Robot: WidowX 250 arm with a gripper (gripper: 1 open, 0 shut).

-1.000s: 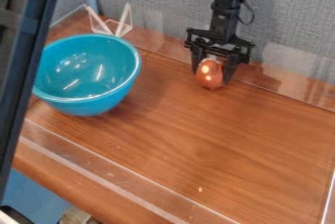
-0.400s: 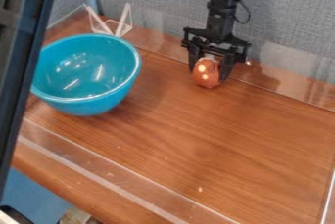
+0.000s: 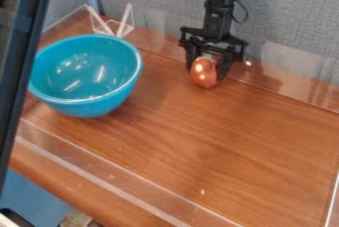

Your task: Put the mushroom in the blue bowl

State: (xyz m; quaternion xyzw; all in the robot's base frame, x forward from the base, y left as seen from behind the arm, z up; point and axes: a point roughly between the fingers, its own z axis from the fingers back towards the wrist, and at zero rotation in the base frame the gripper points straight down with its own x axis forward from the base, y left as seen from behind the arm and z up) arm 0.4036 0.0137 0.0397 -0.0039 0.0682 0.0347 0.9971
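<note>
The mushroom [image 3: 203, 69], small, glossy and orange-brown, sits between the black fingers of my gripper [image 3: 205, 70] at the back of the wooden table. The gripper points straight down and is shut on the mushroom, low over the tabletop; whether the mushroom rests on the wood I cannot tell. The blue bowl [image 3: 82, 73], large and turquoise, stands to the left with nothing visible inside it. A stretch of bare wood separates bowl and gripper.
The wooden table [image 3: 199, 142] has a raised transparent rim along its edges. A grey fabric wall runs behind it. A white wire stand [image 3: 113, 21] pokes up behind the bowl. A dark post [image 3: 24, 72] crosses the left side of the view.
The gripper and mushroom have shifted slightly left, toward the bowl. The bowl has not moved.
</note>
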